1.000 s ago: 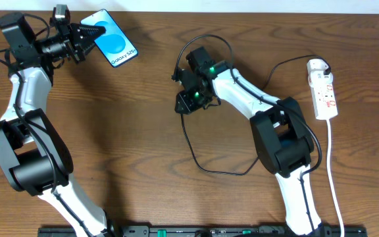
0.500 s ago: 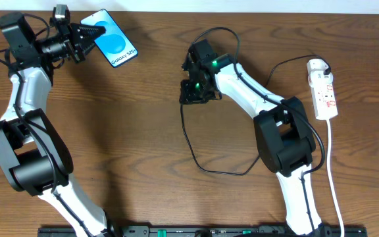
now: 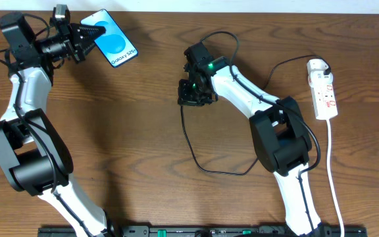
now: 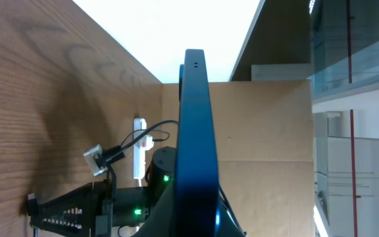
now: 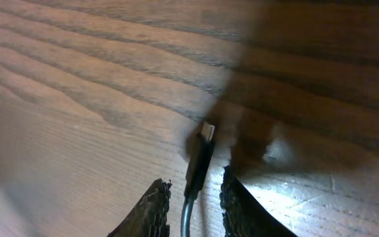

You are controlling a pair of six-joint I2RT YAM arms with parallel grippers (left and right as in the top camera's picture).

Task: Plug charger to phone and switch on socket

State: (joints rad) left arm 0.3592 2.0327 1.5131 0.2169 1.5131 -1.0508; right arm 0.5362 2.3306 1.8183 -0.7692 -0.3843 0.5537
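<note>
Charger (image 3: 185, 131): laid in a loose loop on the table (image 3: 130, 171), near the centre and a little toward 12 o'clock; its plug tip (image 5: 206, 131) lies flat on the wood, pointing to 12 o'clock in the right wrist view.
Right gripper (image 5: 195, 189): lowered over the plug end, fingers set apart on either side of the cable; a sliver of gap is seen on each side, so no pinch is made yet.
Phone (image 3: 114, 46): held off at 10 o'clock, clamped by the closed left gripper (image 3: 87, 31), seen edge-on in the left wrist view.
Socket (image 3: 326, 92): lying at 2 o'clock, close beside the right arm, untouched.
Step in hand: judged to be the pickup of the plug.
Next move: the fingers are to be closed squarely on the plug body, with the tip left protruding, so that it can be lifted and carried toward the phone's port.
</note>
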